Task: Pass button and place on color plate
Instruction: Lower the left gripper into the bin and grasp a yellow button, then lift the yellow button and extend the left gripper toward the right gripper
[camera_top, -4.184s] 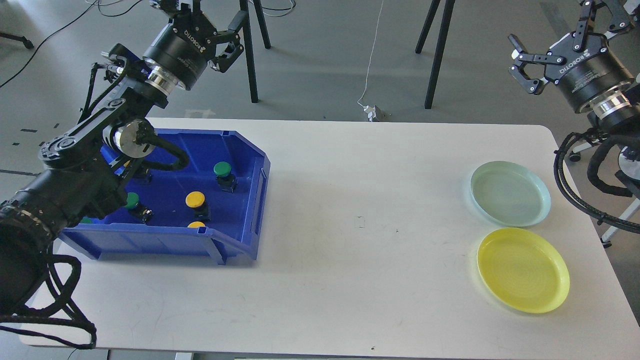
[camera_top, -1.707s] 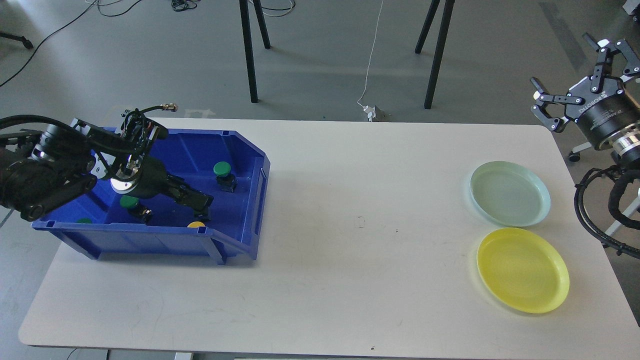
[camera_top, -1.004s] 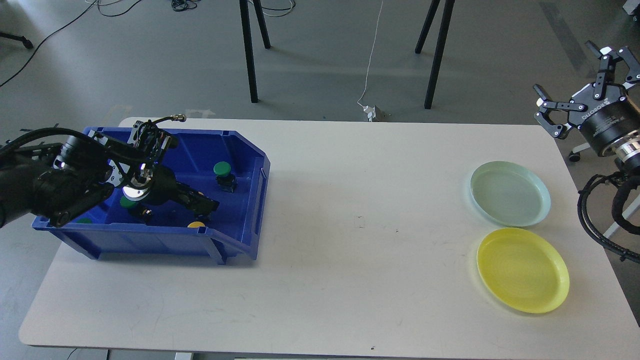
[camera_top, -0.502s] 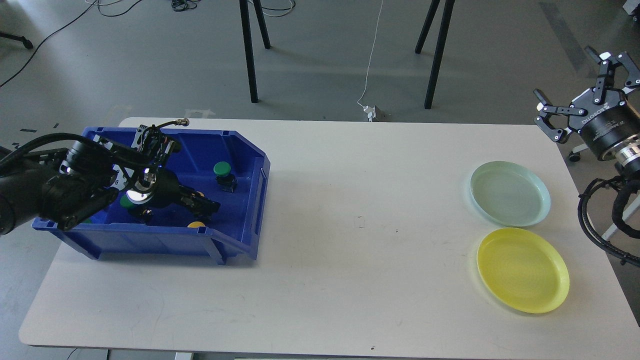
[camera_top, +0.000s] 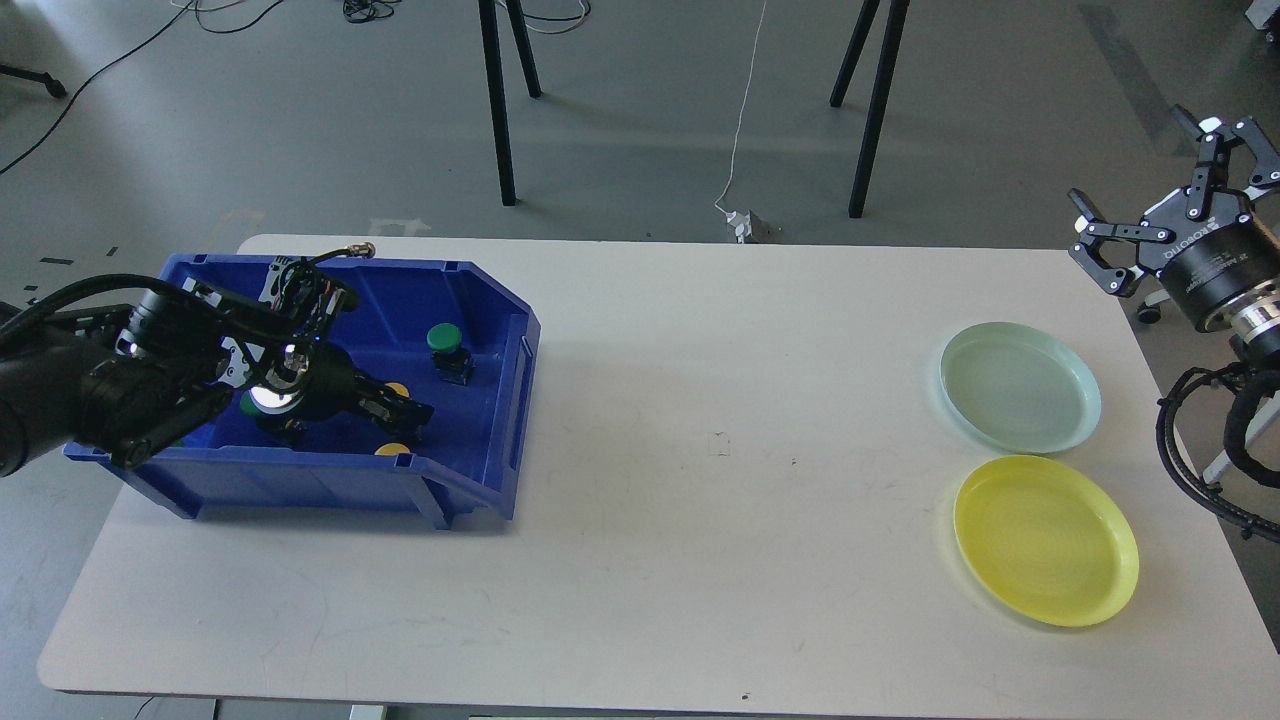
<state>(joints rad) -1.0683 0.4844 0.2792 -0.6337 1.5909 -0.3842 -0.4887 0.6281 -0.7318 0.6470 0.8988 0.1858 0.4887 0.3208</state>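
A blue bin (camera_top: 478, 478) stands at the table's left and holds several push buttons. A green button (camera_top: 445, 339) on a black base stands upright at the bin's right. A yellow button (camera_top: 397, 389) peeks out just above my left gripper (camera_top: 404, 410), which reaches low into the bin; whether its dark fingers grip that button I cannot tell. Another yellow button (camera_top: 393, 449) lies by the front wall. A green button (camera_top: 247, 404) is mostly hidden under my wrist. My right gripper (camera_top: 1126, 153) is open and empty, raised off the table's far right corner.
A pale green plate (camera_top: 1020, 386) and a yellow plate (camera_top: 1046, 541) lie one behind the other at the table's right. The white table (camera_top: 720, 520) spans between bin and plates. Tripod legs and cables stand on the floor behind.
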